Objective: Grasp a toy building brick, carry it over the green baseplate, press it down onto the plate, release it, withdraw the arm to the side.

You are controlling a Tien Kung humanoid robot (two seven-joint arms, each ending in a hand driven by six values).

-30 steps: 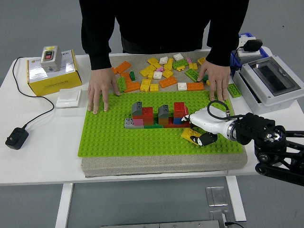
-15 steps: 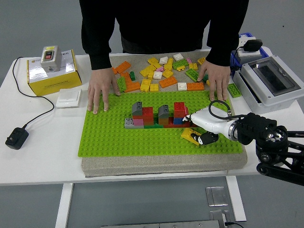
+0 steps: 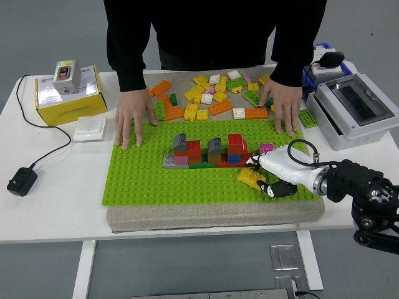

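The right hand (image 3: 272, 176) reaches in low from the right, forearm nearly level over the green baseplate (image 3: 149, 177), white palm facing left. Its dark fingertips (image 3: 275, 189) sit just beside a yellow brick (image 3: 250, 177) lying on the plate; it seems released, though contact is hard to judge. A person's hands (image 3: 131, 118) press flat on the plate's far edge, near loose bricks (image 3: 209, 96).

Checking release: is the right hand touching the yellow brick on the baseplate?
Cannot tell. In the head view the right hand sits right against the yellow brick on the green baseplate; neither gap nor contact shows plainly.
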